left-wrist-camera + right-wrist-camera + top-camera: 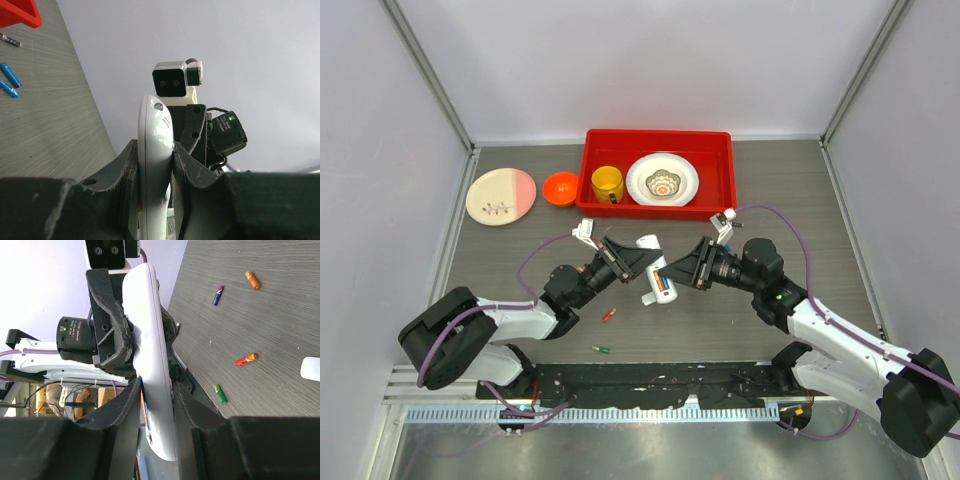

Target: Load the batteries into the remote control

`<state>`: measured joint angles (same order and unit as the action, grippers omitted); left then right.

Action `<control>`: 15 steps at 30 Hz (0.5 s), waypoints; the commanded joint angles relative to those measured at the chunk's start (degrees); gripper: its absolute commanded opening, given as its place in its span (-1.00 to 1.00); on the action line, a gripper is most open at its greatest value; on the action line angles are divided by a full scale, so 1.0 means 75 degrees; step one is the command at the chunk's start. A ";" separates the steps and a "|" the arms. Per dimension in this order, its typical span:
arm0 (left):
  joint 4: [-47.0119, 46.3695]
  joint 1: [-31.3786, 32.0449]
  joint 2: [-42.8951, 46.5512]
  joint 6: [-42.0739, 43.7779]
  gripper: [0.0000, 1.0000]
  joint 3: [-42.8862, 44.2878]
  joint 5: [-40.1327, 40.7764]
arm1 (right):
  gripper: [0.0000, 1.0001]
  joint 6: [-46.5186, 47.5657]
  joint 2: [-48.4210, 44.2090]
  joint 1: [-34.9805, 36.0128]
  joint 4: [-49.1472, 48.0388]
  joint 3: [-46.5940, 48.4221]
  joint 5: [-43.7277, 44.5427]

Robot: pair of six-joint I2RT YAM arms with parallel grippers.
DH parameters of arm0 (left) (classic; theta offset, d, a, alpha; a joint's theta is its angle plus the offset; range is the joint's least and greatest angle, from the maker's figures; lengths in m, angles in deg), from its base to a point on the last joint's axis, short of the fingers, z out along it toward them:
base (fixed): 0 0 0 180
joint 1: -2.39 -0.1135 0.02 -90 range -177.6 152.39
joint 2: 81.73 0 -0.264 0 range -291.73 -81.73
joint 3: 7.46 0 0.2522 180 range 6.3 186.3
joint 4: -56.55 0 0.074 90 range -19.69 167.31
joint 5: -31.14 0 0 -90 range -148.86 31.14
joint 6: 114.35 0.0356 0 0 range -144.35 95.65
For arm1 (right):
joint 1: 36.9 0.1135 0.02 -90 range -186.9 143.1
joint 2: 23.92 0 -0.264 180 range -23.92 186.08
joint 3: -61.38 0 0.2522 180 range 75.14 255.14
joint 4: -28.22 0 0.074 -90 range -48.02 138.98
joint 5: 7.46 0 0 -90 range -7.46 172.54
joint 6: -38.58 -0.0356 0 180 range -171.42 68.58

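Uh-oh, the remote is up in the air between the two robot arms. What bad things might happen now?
1. The remote hangs above the table between the left tool and the right tool. If they tug different ways, it might twist, slip and drop.
2. Its white cover lies on the table, so the batteries inside may tumble out.
3. A dropped remote might knock the loose red battery away.

Bright, even light; soft shadows
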<state>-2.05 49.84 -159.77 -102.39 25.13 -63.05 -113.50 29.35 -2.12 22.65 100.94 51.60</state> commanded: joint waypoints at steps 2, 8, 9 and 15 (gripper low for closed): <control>-0.2165 -0.0021 0.0105 -0.0059 -1.00 0.0149 -0.0075 | -0.38 0.0636 0.0022 -0.0021 0.0678 0.0192 0.0000; -0.2165 -0.0032 0.0069 -0.0083 -1.00 0.0290 -0.0121 | -0.70 0.1059 -0.0014 -0.0009 0.1405 0.0344 0.0222; -0.2165 -0.0021 0.0058 -0.0095 -1.00 0.0290 -0.0122 | -0.77 0.1117 -0.0002 -0.0021 0.1487 0.0368 0.0246; -0.2165 -0.0021 0.0011 -0.0083 -1.00 0.0279 -0.0133 | -0.99 0.1352 -0.0072 -0.0021 0.1886 0.0556 0.0328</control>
<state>-0.83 49.84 -159.98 -103.44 25.13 -63.23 -106.97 29.27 -2.14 29.40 103.65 51.88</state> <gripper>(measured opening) 0.298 0.341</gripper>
